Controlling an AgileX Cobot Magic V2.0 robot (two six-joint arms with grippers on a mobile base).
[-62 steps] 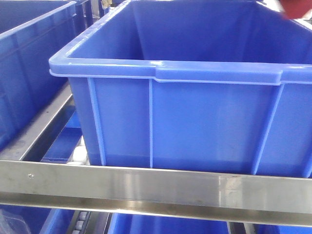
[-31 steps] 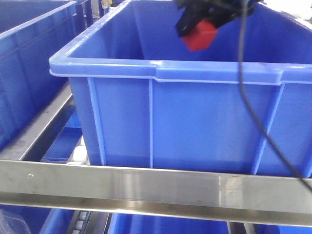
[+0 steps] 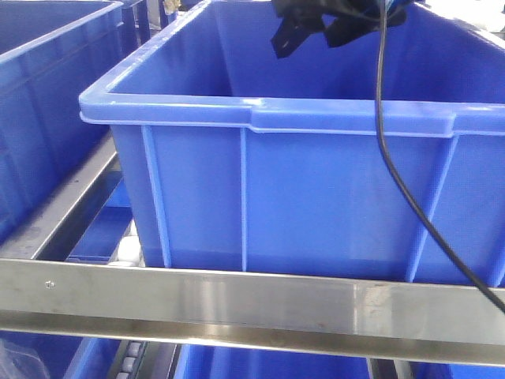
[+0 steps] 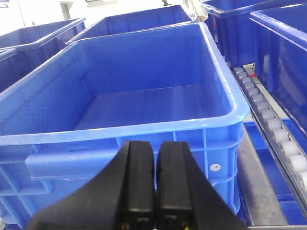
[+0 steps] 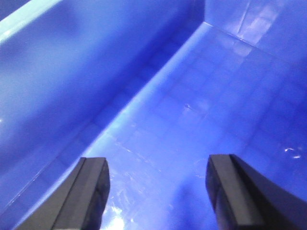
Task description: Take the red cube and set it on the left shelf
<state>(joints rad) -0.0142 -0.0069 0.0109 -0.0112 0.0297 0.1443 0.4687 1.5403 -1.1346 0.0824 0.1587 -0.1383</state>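
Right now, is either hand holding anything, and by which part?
Nothing held. Right hand is open over the blue bin; left hand is shut on nothing.

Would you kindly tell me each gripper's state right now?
Left gripper: closed, holding nothing.
Right gripper: open, empty, over the blue bin.

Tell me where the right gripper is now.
In the front view the right gripper hangs open at the top, right of centre, over the big blue bin. Its wrist view shows only the bin floor between its fingers.
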